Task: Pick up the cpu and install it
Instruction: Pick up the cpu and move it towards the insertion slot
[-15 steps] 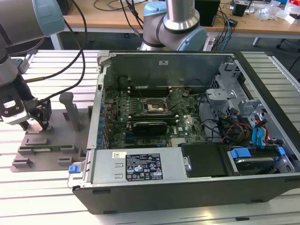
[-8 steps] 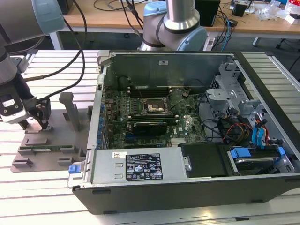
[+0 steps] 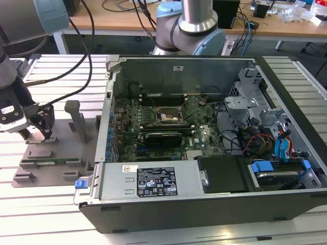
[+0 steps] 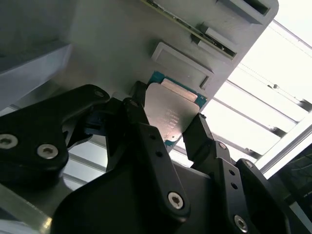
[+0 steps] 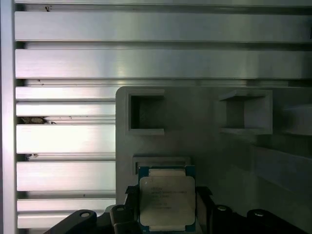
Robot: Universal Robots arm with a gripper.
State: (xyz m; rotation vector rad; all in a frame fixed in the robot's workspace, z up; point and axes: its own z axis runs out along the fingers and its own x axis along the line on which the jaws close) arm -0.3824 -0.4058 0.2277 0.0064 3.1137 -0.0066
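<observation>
Over the tray (image 5: 204, 151), gripper (image 5: 166, 194) closed on cpu (image 5: 167, 207).

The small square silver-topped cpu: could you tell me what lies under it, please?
The grey plastic tray lies beneath the small silver-topped cpu; a raised lip shows beside one edge. The patch directly underneath is hidden by the chip.

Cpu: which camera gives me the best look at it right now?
The first wrist view: it faces the cpu flat-on, nearly its whole top visible, over the grey tray. The second wrist view shows it slanted, partly behind the gripper. In the exterior view the gripper hides it.
</observation>
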